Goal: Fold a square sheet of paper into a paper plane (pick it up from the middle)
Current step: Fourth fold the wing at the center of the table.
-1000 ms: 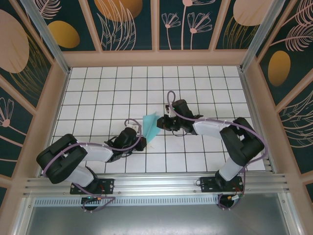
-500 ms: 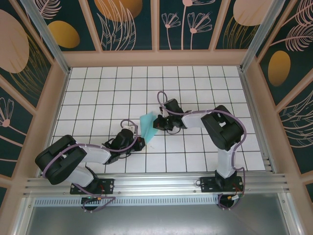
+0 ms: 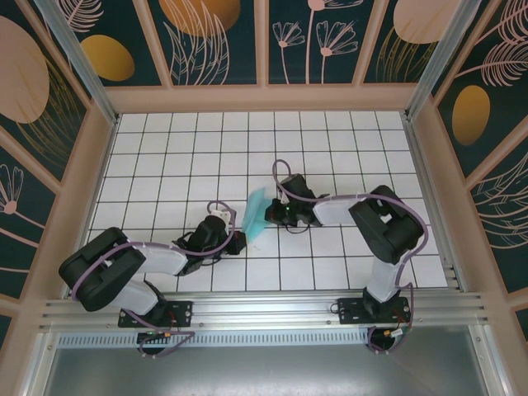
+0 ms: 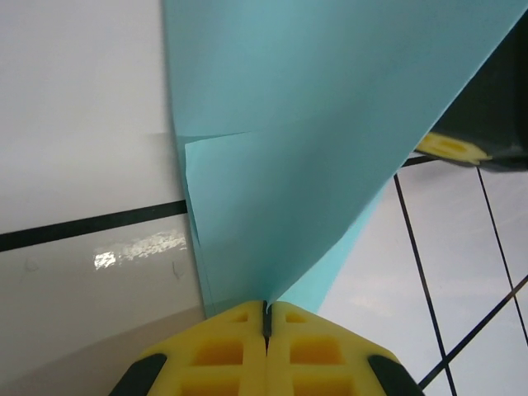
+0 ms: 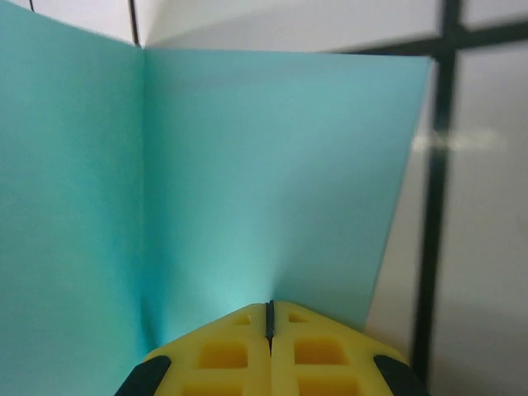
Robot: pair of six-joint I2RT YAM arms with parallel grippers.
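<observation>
- Swinging in at the elbow over the last second, my right arm point(image 3: 384, 224) has folded closer to its base, and my right fingers point(image 5: 223, 356) have finished closing on the thin turquoise-blue square sheet of paper point(image 3: 255, 213).
- A second ago the sheet showed from above as a broad triangle with its tip pointing toward me. It now shows as a narrower slanted band standing up off the white tiled desk point(image 3: 165, 165).
- My left fingers point(image 4: 223, 351) stay pinched together on the sheet's lower near edge. In the left wrist view the yellow pads meet and the paper rises straight out of the seam between them, with a small overlapped flap edge showing on its left side.
- From the right wrist view my right fingers are likewise pressed tight on the paper's edge, and one sharp crease runs up the sheet left of centre.
- The sheet hangs between the two grips, above the desk and roughly in front of the gap between my bases.
- With both ends now gripped, I judge the sheet ready for its next fold. It is creased but has no slim pointed dart shape yet, so most of the folding remains.
- Pulling the two grips apart unevenly could tear such thin paper or slide it out of one pinch.
</observation>
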